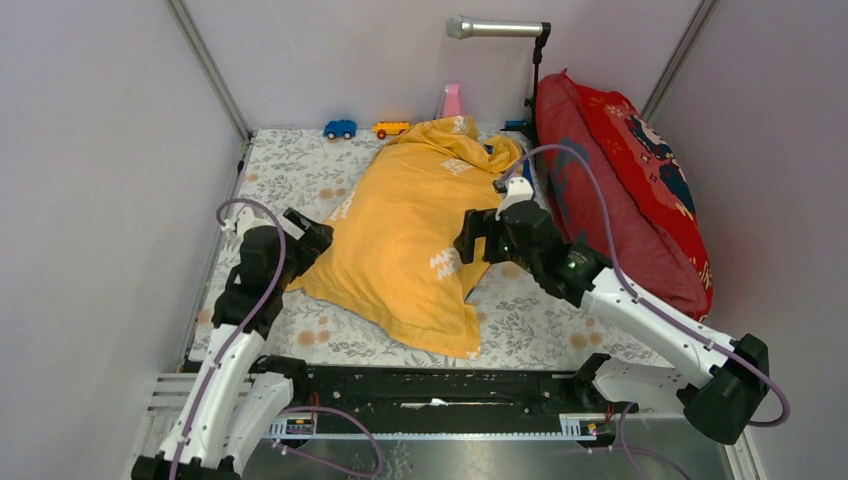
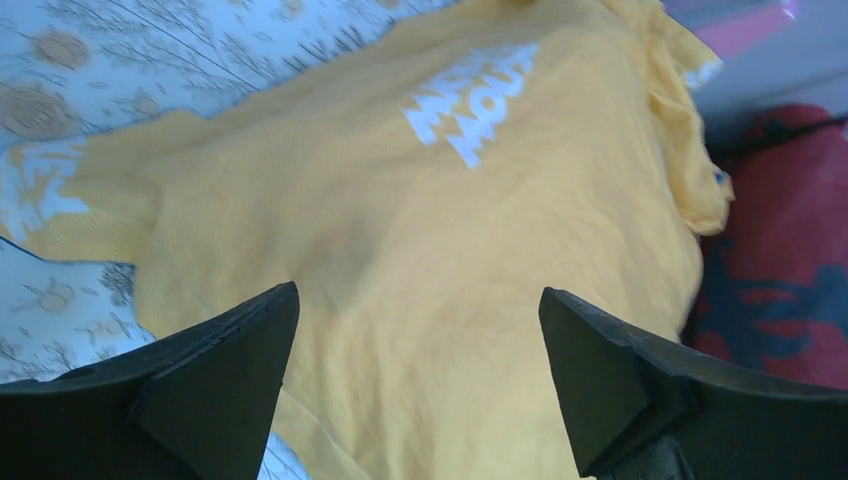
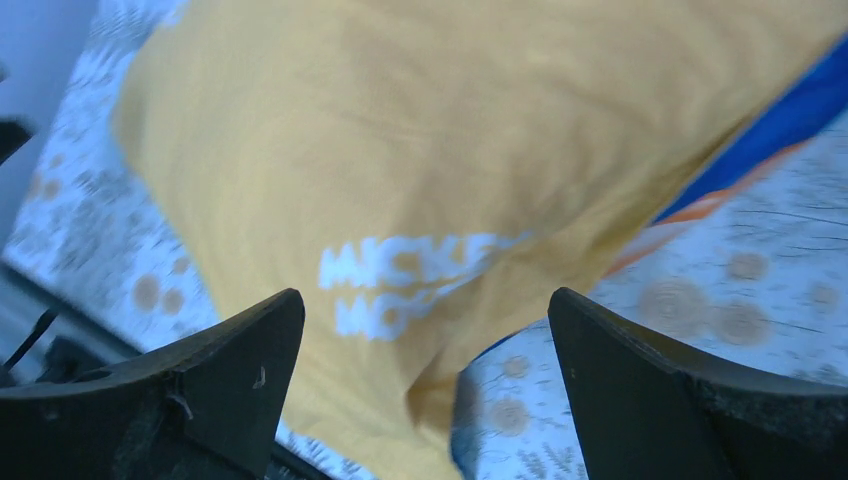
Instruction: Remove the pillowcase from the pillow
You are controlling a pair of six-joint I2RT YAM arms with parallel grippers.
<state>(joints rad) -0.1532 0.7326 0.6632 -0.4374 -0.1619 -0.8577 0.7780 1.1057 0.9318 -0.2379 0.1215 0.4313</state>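
The orange-yellow pillowcase [image 1: 405,235] with white lettering lies diagonally across the flowered table, bulging over what is inside it; its far end is bunched up. It fills the left wrist view [image 2: 430,220] and the right wrist view [image 3: 420,160], where a blue edge shows on its underside. The cream-white pillow is hidden. My left gripper [image 1: 318,237] is open at the pillowcase's left edge, empty [image 2: 418,330]. My right gripper [image 1: 466,240] is open at its right edge, empty [image 3: 425,340], just above the fabric.
A big red patterned cushion [image 1: 620,190] leans on the right wall. A blue toy car [image 1: 340,129], an orange toy car [image 1: 390,128] and a pink object [image 1: 452,101] sit at the back. A microphone on a stand [image 1: 498,29] rises behind.
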